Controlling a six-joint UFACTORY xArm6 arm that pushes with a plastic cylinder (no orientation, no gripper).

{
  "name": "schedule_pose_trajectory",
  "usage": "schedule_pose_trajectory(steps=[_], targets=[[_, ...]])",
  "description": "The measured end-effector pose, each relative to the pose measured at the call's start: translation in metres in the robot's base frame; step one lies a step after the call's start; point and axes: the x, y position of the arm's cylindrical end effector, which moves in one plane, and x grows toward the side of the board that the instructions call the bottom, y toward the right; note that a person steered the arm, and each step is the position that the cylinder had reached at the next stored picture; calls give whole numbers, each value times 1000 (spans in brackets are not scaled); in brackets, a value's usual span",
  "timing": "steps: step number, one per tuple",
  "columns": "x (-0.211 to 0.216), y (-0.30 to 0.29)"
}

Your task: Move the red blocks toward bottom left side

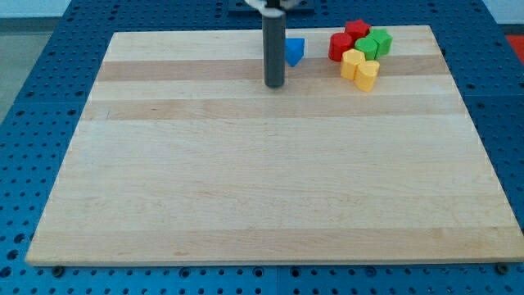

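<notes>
rod hides part of the blue block [295,51]; my tip [274,85] stands left of two red blocks [347,39]; no pincer shows.

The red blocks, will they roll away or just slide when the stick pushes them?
Probably slide: the red blocks look chunky and flat-bottomed, though one is round. They sit packed against the green blocks and yellow blocks, so neighbours may get dragged along. My tip is left of them, by the blue block.

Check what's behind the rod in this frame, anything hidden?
A blue block sits behind the rod, toward the view's top; its left part is covered. My tip rests on the board, left of the red, green and yellow blocks.
</notes>
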Motion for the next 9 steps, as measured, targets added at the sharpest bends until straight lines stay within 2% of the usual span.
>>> schedule_pose_trajectory(steps=[1,2,3,4,5,6,7,8,9], targets=[[27,56],[74,72],[94,148],[68,239],[3,306],[-93,302],[-153,260],[-163,251],[-162,189]])
